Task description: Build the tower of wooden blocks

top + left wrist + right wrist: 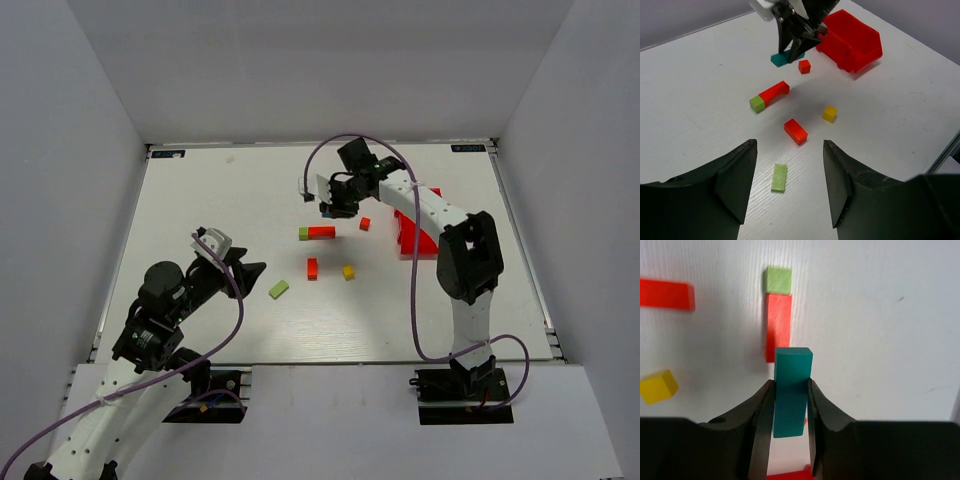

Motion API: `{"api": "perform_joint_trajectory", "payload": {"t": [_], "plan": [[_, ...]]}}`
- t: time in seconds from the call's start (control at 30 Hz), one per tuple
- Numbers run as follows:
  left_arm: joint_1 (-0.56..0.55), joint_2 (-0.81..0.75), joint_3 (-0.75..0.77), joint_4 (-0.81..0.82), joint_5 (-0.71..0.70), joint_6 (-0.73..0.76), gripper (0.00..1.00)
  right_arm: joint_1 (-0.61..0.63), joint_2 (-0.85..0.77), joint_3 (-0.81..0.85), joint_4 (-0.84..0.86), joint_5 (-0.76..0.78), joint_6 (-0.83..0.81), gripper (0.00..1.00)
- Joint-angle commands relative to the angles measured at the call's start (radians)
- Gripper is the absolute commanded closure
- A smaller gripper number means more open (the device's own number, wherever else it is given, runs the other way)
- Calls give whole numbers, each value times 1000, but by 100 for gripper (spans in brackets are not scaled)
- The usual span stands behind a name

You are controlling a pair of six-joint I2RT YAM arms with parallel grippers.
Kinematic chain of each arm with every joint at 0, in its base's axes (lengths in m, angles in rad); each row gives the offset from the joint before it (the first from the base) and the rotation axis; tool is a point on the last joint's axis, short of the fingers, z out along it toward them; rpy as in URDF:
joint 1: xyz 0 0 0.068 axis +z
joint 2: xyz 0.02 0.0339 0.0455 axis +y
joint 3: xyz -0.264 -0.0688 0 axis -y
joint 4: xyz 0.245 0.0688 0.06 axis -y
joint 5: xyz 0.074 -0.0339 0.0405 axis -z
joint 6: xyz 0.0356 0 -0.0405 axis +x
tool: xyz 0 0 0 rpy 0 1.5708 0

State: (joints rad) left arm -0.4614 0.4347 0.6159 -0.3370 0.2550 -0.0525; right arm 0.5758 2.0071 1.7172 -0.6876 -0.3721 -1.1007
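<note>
Most of the wood blocks lie on the table. A red bar (pixel 322 232) has a lime cube (pixel 303 234) against its left end. A small red cube (pixel 365 223), a red brick (pixel 312 268), a yellow cube (pixel 348 271) and a flat lime bar (pixel 278 289) lie apart. My right gripper (pixel 337 208) is shut on a teal bar (pixel 794 365), held low just behind the red bar (pixel 778 325). My left gripper (pixel 240 262) is open and empty, its jaws wide apart above the lime bar (pixel 779 177).
A red plastic bin (pixel 415 238) sits under the right arm, right of the blocks, and shows in the left wrist view (pixel 852 40). White walls enclose the table on the left, back and right.
</note>
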Motion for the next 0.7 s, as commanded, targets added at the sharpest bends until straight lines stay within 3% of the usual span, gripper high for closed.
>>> {"api": "perform_joint_trajectory", "payload": {"t": [0.0,0.67], "plan": [[7,-7,13,-5,13,-1,34,35,47,138,-72,-28,50,100],[7,2,13,-5,13,8,33,134,186,269,-78,56,70,100]]}}
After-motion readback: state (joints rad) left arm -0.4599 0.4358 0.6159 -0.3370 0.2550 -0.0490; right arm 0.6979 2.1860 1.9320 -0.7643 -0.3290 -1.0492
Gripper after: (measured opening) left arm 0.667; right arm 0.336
